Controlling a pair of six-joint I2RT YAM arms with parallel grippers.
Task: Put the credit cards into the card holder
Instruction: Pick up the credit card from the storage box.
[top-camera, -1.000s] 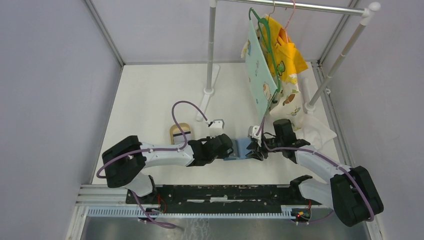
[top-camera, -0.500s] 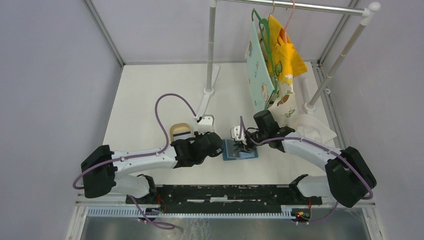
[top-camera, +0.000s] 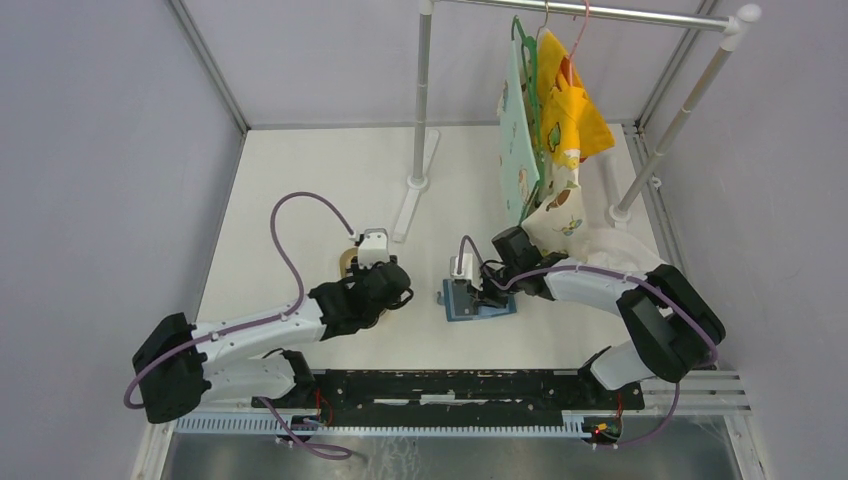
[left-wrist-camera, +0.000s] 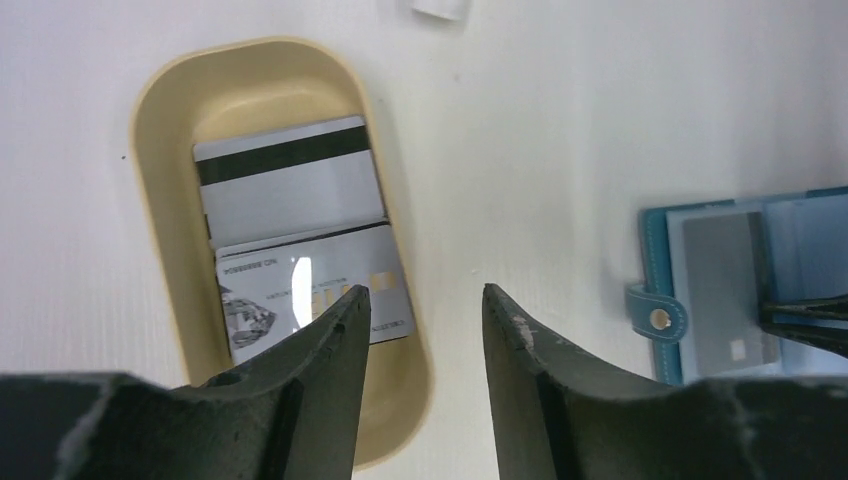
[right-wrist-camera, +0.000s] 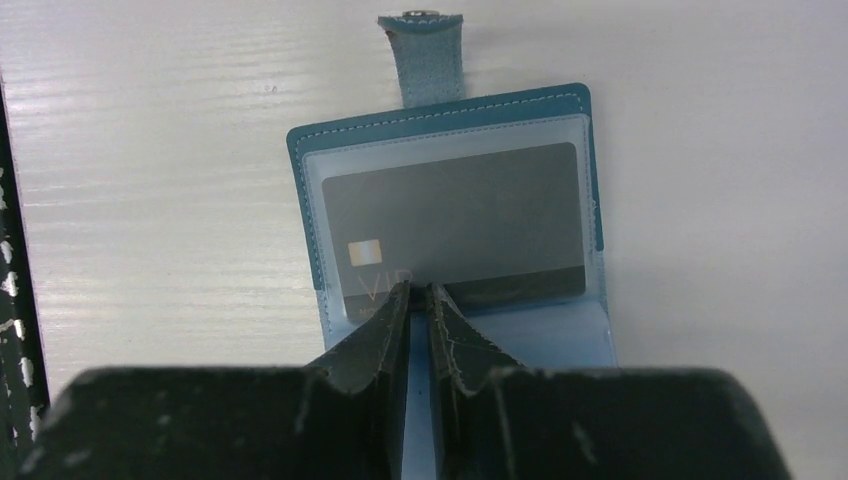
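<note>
The teal-blue card holder (top-camera: 482, 304) (right-wrist-camera: 440, 118) lies open on the table, its snap strap pointing left. A dark grey credit card (right-wrist-camera: 450, 215) (left-wrist-camera: 722, 290) sits in its clear sleeve. My right gripper (right-wrist-camera: 420, 288) (top-camera: 470, 293) is over the holder, jaws nearly together, with its tips against the card's right edge. Two more credit cards, one with a black stripe (left-wrist-camera: 285, 180) and a pale printed one (left-wrist-camera: 300, 290), lie in the tan oval tray (left-wrist-camera: 170, 120) (top-camera: 347, 262). My left gripper (left-wrist-camera: 425, 292) (top-camera: 392, 283) hangs open and empty over the tray's right rim.
A clothes rack with hanging garments (top-camera: 545, 130) stands at the back right, and its pole foot (top-camera: 410, 205) rests behind the tray. A white cloth (top-camera: 625, 250) lies at the right. My right arm reaches in front of that cloth.
My left gripper has let go at the card holder, drawn back left to the tray and opened. My right gripper has moved left over the holder and closed its jaws.
</note>
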